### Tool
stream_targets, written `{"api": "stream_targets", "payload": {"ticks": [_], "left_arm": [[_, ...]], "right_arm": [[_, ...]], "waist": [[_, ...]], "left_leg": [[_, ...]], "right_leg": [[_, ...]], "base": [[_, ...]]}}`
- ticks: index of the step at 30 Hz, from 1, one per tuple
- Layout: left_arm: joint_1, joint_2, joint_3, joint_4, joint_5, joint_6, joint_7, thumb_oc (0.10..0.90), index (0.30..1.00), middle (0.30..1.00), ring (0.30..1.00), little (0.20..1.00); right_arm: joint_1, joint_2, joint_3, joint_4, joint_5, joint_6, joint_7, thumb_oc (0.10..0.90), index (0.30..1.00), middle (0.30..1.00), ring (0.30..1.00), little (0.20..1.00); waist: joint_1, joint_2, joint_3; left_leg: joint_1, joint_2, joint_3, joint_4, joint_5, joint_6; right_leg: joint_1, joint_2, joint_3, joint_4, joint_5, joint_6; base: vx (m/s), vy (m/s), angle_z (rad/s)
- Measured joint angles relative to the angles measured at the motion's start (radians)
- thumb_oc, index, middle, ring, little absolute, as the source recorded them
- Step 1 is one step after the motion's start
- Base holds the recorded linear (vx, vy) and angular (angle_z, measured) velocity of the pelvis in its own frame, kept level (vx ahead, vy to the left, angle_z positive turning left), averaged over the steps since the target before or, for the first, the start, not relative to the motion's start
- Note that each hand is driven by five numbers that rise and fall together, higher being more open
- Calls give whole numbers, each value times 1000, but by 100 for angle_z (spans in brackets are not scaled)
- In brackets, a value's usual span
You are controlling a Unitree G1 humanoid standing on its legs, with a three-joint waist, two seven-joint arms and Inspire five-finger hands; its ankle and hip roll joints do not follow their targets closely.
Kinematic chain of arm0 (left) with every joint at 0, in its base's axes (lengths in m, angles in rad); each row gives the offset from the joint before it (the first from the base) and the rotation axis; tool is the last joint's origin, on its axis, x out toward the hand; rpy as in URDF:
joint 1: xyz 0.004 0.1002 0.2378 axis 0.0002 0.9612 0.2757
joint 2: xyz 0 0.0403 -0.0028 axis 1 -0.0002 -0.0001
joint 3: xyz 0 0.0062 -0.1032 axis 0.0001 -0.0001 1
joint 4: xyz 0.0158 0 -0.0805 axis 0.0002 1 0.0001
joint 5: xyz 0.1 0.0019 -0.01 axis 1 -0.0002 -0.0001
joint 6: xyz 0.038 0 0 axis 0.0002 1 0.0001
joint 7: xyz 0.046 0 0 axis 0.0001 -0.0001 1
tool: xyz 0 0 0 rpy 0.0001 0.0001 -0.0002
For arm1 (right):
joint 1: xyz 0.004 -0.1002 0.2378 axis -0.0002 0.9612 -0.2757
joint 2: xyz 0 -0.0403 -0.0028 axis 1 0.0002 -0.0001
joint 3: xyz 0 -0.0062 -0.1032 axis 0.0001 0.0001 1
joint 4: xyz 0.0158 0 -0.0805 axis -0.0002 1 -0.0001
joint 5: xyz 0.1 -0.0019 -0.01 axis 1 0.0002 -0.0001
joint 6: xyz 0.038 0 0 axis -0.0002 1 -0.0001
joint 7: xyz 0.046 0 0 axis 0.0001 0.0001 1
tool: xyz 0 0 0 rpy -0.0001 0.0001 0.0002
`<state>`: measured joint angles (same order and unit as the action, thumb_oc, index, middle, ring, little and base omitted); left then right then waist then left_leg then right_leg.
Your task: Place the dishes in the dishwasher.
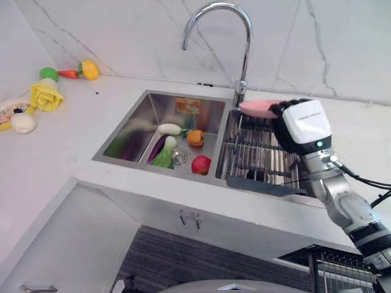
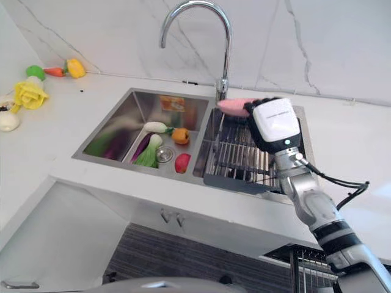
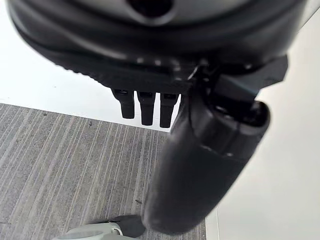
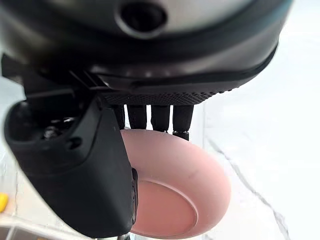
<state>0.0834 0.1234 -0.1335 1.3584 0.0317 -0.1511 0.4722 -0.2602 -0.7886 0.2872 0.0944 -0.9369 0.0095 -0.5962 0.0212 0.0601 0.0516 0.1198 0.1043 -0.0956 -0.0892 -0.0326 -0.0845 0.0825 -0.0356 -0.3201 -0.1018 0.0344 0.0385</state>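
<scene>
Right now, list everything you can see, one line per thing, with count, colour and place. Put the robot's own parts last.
plate: one, pink, held above the sink rack
sink: one, steel, set in the white counter
faucet: one, chrome, behind the sink
rack: one, dark wire, in the sink's right part
toy vegetables: several, white, green, purple, orange, red, in the basin
toy food: several, yellow, green, orange, white, on the counter at far left
wire basket: one, dark, low at right
right hand: dark, white-backed, pinching the plate
left hand: dark, fingers straight, above the grey striped floor
</scene>
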Motion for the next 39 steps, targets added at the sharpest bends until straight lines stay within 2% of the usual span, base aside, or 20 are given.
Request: {"api": "stream_targets", "payload": {"ticks": [2, 4, 5, 6, 8, 10, 11, 12, 13, 15, 18, 20, 21, 22, 23, 25, 26, 30, 34, 39], "left_arm": [[-12, 0, 0, -2, 4, 1, -2, 800, 900, 900, 900, 900], [0, 0, 2, -16, 14, 11, -1, 800, 900, 900, 900, 900], [0, 0, 2, -16, 14, 11, -1, 800, 900, 900, 900, 900], [15, 4, 2, -6, 17, 28, -2, 800, 900, 900, 900, 900], [15, 4, 2, -6, 17, 28, -2, 800, 900, 900, 900, 900], [9, 10, 2, 0, 22, 30, -4, 800, 900, 900, 900, 900], [9, 10, 2, 0, 22, 30, -4, 800, 900, 900, 900, 900], [-2, 6, -7, -40, 22, 45, -6, 800, 900, 900, 900, 900], [-2, 6, -7, -40, 22, 45, -6, 800, 900, 900, 900, 900], [20, 8, 5, -45, 22, 33, -5, 800, 900, 900, 900, 900], [22, 8, 32, -18, 43, 42, -5, 800, 900, 900, 900, 900], [21, 9, 33, -22, 53, 42, -3, 800, 900, 900, 900, 900], [9, 14, 40, -27, 57, 29, -3, 800, 900, 900, 900, 900], [-12, 23, 66, 2, 52, 31, -15, 800, 900, 900, 900, 900], [-13, 18, 78, 5, 51, 29, -14, 800, 900, 900, 900, 900], [-29, -1, 81, 3, 46, 29, -23, 800, 900, 900, 900, 900], [-40, 10, 82, 7, 41, 33, -56, 800, 900, 900, 900, 900], [-50, 25, 62, 18, 55, 30, -73, 800, 900, 900, 900, 900], [-55, 29, 60, 14, 56, 26, -65, 800, 900, 900, 900, 900], [-60, 31, -8, -3, 76, 20, -62, 800, 900, 900, 900, 900]], "right_arm": [[43, -7, -53, -48, 2, -7, 30, 400, 300, 300, 300, 300], [237, -16, -253, -341, 38, -36, 78, 400, 300, 300, 300, 300], [237, -16, -253, -341, 38, -36, 78, 400, 300, 300, 300, 300], [255, -30, -275, -393, 39, -41, 87, 400, 300, 300, 300, 300], [255, -30, -275, -393, 39, -41, 87, 400, 300, 300, 300, 300], [321, -70, -389, -420, 46, -16, 122, 400, 300, 300, 300, 300], [321, -70, -389, -420, 46, -16, 122, 400, 300, 300, 300, 300], [434, -53, -476, -489, 76, 7, 149, 400, 300, 300, 300, 300], [434, -53, -476, -489, 76, 7, 149, 400, 300, 300, 300, 300], [513, -37, -550, -577, 75, -22, 139, 400, 300, 300, 300, 300], [502, -32, -551, -587, 77, 43, 141, 400, 300, 300, 300, 300], [500, -32, -552, -587, 77, 57, 138, 400, 300, 300, 300, 300], [500, -25, -551, -587, 78, 68, 139, 400, 300, 300, 300, 300], [499, -23, -551, -587, 80, 78, 138, 400, 300, 300, 300, 300], [494, -24, -549, -587, 84, 85, 140, 400, 300, 300, 300, 300], [483, -18, -545, -581, 84, 88, 155, 400, 300, 300, 300, 300], [479, 18, -524, -576, 85, 86, 164, 400, 300, 300, 300, 300], [517, 60, -481, -550, 87, 50, 173, 400, 300, 300, 300, 300], [520, 68, -418, -423, 86, 50, 178, 400, 300, 300, 300, 300], [517, 77, -372, -252, 87, 32, 161, 400, 300, 300, 300, 300]], "waist": [[2, -2, 4], [-11, 3, 19], [-11, 3, 19], [-50, -6, 25], [-50, -6, 25], [-125, -17, 45], [-125, -17, 45], [-154, -14, 49], [-154, -14, 49], [-177, -17, 55], [-276, -22, 59], [-291, -24, 60], [-315, -49, 73], [-346, -61, 77], [-349, -52, 77], [-335, -3, 94], [-321, -10, 101], [-341, -34, 101], [-309, -49, 82], [-272, -41, 65]], "left_leg": [[-3, -1, -1, 0, 0, 0], [-22, -5, 21, -1, 0, 1], [-22, -5, 21, -1, 0, 1], [-3, -8, 51, -1, 0, 1], [-3, -8, 51, -1, 0, 1], [14, -9, 106, -1, 0, 0], [14, -9, 106, -1, 0, 0], [27, -15, 148, -1, 0, 0], [27, -15, 148, -1, 0, 0], [33, -29, 293, 7, 3, 4], [62, -50, 361, 24, 3, 4], [66, -64, 390, 48, 3, 4], [54, -82, 390, 103, -7, 1], [27, -89, 398, 101, -56, 27], [16, -77, 418, 19, -43, 42], [-24, -6, 427, -9, -23, 66], [-15, -13, 445, -9, -26, 61], [-28, -71, 450, -9, -20, 90], [-31, -78, 441, -9, -8, 94], [-46, -66, 411, -9, 3, 86]], "right_leg": [[-5, 0, 2, 1, -4, 3], [-34, -2, 44, 2, -1, 3], [-34, -2, 44, 2, -1, 3], [-37, -3, 76, 1, 1, 5], [-37, -3, 76, 1, 1, 5], [-48, -2, 137, 1, 0, 9], [-48, -2, 137, 1, 0, 9], [-62, 8, 195, 12, 4, 20], [-62, 8, 195, 12, 4, 20], [-146, 16, 326, 47, 9, 18], [-181, 17, 450, 48, 52, 4], [-186, 11, 482, 45, 64, 4], [-183, -13, 520, 39, 85, 1], [-186, -38, 555, 20, 103, 16], [-217, -32, 574, 20, 107, 29], [-252, 5, 579, 7, 105, 57], [-259, -6, 579, 10, 109, 70], [-278, -72, 577, 11, 125, 122], [-273, -83, 566, 7, 133, 132], [-269, -80, 533, 5, 140, 129]], "base": [[-12, 35, 10], [-8, 29, -18], [4, 31, -66], [10, 9, -35], [28, 3, -38], [41, 53, -71], [-45, 75, -48], [-40, 19, -19], [-9, 78, -92], [27, 113, -189], [7, 116, -160], [-31, 59, -113], [-49, 97, -140], [-46, 82, -117], [-6, 75, -97], [-14, 26, -93], [-3, 32, -64], [-1, 0, -6], [18, -17, 12], [13, -28, 20]]}}
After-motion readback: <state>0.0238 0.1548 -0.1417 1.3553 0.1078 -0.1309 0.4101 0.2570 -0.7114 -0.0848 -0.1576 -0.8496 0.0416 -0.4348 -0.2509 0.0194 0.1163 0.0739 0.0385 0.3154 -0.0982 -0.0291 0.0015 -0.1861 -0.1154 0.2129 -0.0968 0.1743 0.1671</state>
